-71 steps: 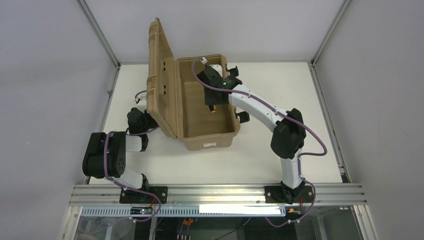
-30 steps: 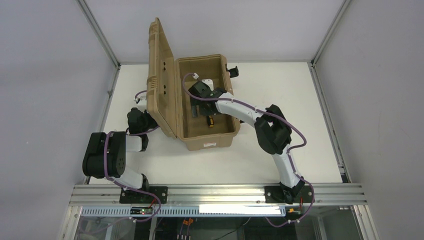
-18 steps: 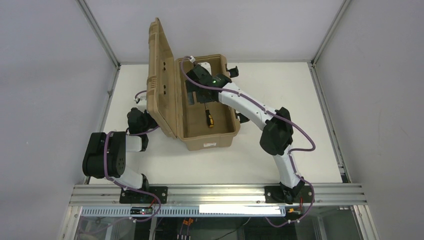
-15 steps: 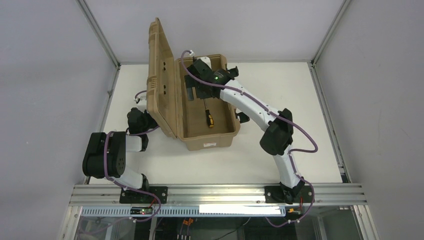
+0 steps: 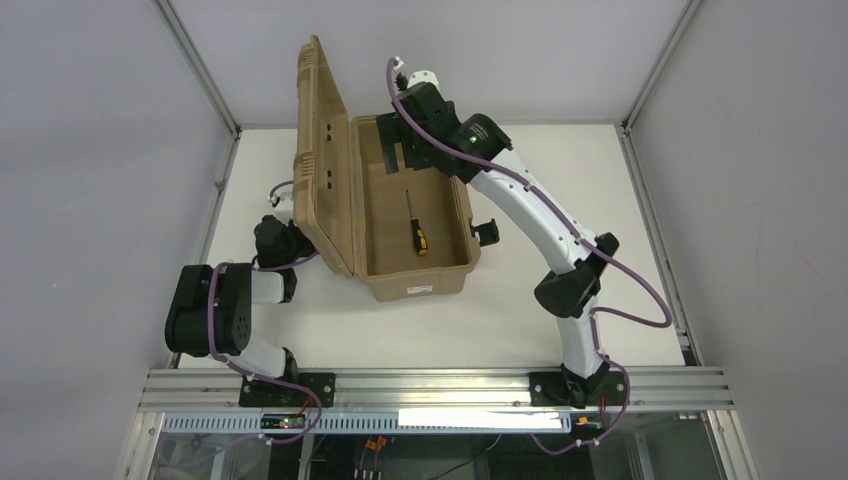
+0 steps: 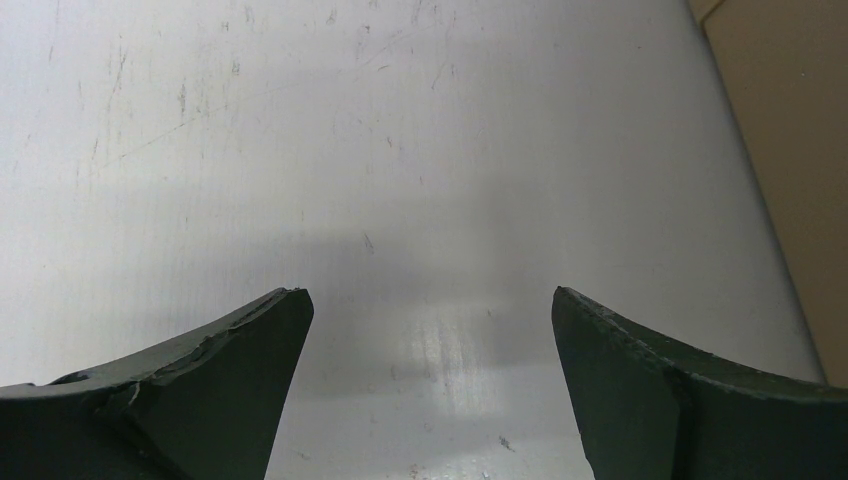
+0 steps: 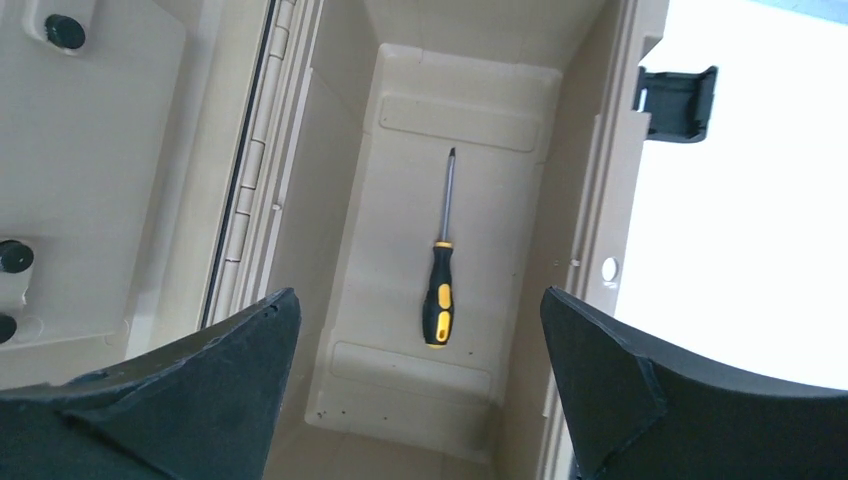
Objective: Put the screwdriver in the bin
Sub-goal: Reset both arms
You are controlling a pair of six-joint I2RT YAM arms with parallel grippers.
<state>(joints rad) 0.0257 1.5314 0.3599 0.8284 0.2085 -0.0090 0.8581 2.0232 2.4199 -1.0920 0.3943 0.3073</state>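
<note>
You have a silver-shafted screwdriver with a black-and-yellow handle (image 7: 441,295), a tan rectangular hard-plastic case (image 5: 385,287) with a black latch (image 7: 678,100), and a scratched white table (image 6: 300,150).

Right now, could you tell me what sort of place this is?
Likely a robot lab test cell: a white table enclosed by grey panels, a left arm and right arm bolted to an aluminium rail, and a tan bin holding a screwdriver.

The right arm (image 5: 520,200) and left arm (image 5: 215,310) have white link shells between bulky black joint housings. A purple cable (image 5: 640,290) loops along each, back from the wrist. A green light (image 5: 468,140) glows just behind the right gripper (image 7: 418,300), whose fingers (image 7: 190,400) are matte black with curved, chipped edges.
</note>
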